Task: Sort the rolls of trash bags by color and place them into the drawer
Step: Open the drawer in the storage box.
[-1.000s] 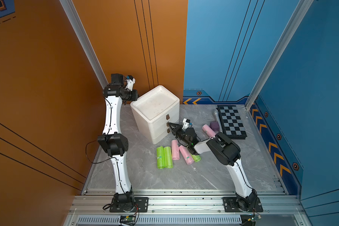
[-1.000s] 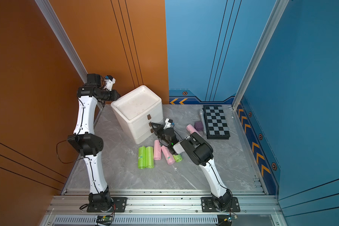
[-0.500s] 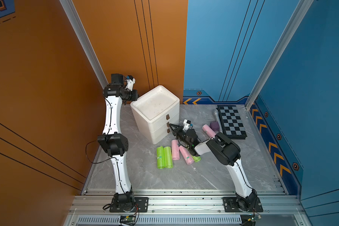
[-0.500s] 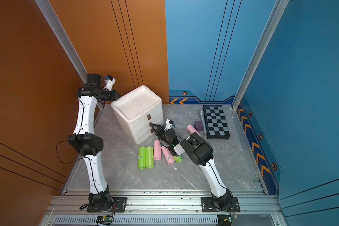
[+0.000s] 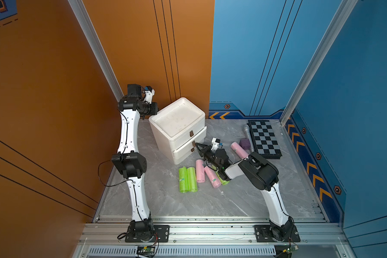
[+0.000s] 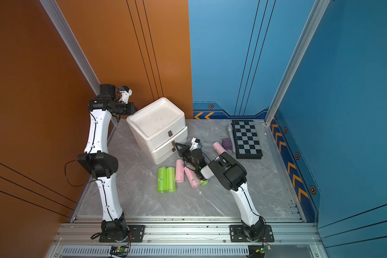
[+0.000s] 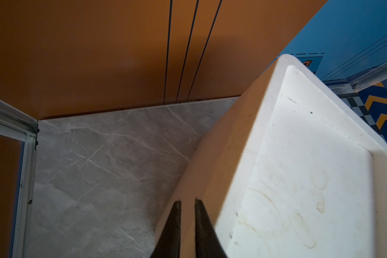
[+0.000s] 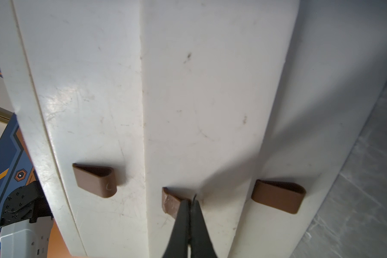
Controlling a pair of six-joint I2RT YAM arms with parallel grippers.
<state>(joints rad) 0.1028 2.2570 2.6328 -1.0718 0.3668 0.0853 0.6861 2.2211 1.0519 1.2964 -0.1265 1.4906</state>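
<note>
The white three-drawer unit (image 5: 177,125) stands at the back left of the table. My right gripper (image 8: 191,201) is shut on the brown tab handle (image 8: 169,202) of its middle drawer, also seen in a top view (image 6: 176,145). Two lime green rolls (image 5: 187,179) lie side by side in front of the unit. Two pink rolls (image 5: 200,168) (image 5: 212,176) lie beside them, and a green roll (image 5: 224,180) is partly hidden under my right arm. Another pink roll (image 5: 238,149) lies near the purple cube. My left gripper (image 7: 187,201) hangs beside the unit's rear side, jaws narrowly apart and empty.
A folded chessboard (image 5: 264,139) lies at the back right, with a grey microphone (image 5: 247,136) and a small purple cube (image 5: 244,143) along its left edge. Brown tabs also mark the upper drawer (image 8: 94,182) and the lower drawer (image 8: 277,196). Orange and blue walls enclose the table.
My right gripper's jaws have closed onto the middle drawer's tab. The left arm and the rolls have stayed where they were.
</note>
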